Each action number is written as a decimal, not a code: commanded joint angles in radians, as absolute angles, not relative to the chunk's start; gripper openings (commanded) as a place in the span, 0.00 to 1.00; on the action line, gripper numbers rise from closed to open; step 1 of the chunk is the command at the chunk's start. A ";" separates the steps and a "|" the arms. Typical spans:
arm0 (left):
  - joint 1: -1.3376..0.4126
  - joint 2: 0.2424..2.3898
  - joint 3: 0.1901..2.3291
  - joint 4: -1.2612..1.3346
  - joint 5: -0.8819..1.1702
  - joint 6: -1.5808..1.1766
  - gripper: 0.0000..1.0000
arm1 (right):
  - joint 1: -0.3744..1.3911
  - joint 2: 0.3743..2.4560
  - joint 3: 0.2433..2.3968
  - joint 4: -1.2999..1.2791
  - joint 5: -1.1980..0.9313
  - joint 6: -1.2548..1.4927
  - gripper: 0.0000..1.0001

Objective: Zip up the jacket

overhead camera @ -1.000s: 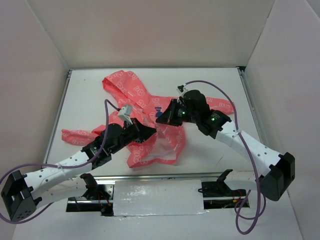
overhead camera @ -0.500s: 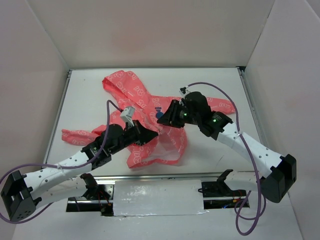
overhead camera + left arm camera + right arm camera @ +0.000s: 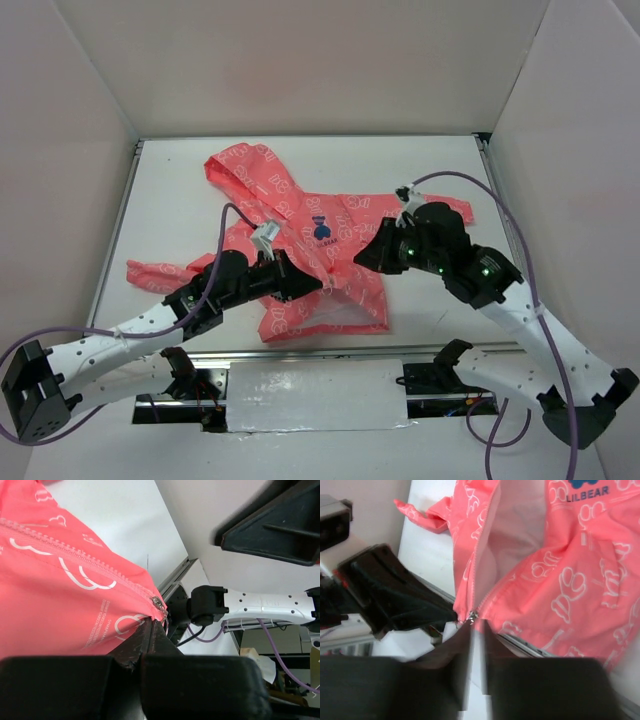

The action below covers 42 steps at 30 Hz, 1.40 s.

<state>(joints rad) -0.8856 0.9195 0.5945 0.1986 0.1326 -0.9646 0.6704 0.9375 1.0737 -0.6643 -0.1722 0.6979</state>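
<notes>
Because a zipper runs only against tension, the left pincer point(image 3: 149, 632) pinches the bottom hem of the jacket point(image 3: 300, 225), which lies spread front-up on the surface point(image 3: 180, 180). The right pincer point(image 3: 476, 632) is moving a short way off from the slider point(image 3: 472, 615), jaws slightly parted, gripping nothing, likely lining up a pinch.

L gripper point(image 3: 312, 285) clamped shut, R gripper point(image 3: 362, 257) prob. slightly parted, arms angled inward.
</notes>
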 commanded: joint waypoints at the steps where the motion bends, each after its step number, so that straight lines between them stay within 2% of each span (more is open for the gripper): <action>1: -0.893 0.931 0.641 0.213 0.189 -0.974 0.00 | 0.681 0.879 1.115 -0.804 -0.171 0.574 0.09; 2: -0.893 0.931 0.638 0.218 0.190 -0.979 0.00 | 0.695 0.876 1.106 -0.814 -0.182 0.571 0.00; 5: -0.893 0.931 0.629 0.218 0.187 -0.980 0.00 | 0.750 0.865 1.069 -0.815 -0.167 0.592 0.00; 6: -0.893 0.931 0.627 0.222 0.189 -0.983 0.00 | 0.753 0.844 1.059 -0.795 -0.176 0.639 0.06; 7: -0.893 0.928 0.624 0.225 0.189 -0.986 0.00 | 0.756 0.830 1.027 -0.766 -0.220 0.673 0.15; 8: -0.893 0.928 0.620 0.227 0.189 -0.988 0.00 | 0.770 0.816 1.006 -0.686 -0.239 0.704 0.29; 10: -0.893 0.930 0.620 0.226 0.187 -0.989 0.00 | 0.782 0.796 0.973 -0.640 -0.250 0.779 0.38; 14: -0.896 0.923 0.609 0.225 0.186 -0.996 0.00 | 0.807 0.828 0.902 -0.554 -0.342 0.917 0.36; 19: -0.899 0.916 0.597 0.235 0.169 -1.008 0.00 | 0.824 0.718 0.698 -0.297 -0.333 1.185 0.36; 22: -0.900 0.913 0.595 0.230 0.169 -1.009 0.00 | 0.831 0.689 0.649 -0.281 -0.315 1.299 0.36; 31: -0.908 0.923 0.583 0.255 0.181 -1.025 0.00 | 0.857 0.698 0.571 -0.146 -0.256 1.342 0.38; 42: -0.911 0.910 0.568 0.267 0.178 -1.042 0.00 | 0.859 0.739 0.565 -0.149 -0.241 1.347 0.38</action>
<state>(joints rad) -0.9009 0.9333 0.5663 0.2008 0.1623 -1.0264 0.8486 0.7372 0.5720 -0.1917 -0.2600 1.3304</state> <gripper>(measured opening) 0.030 0.384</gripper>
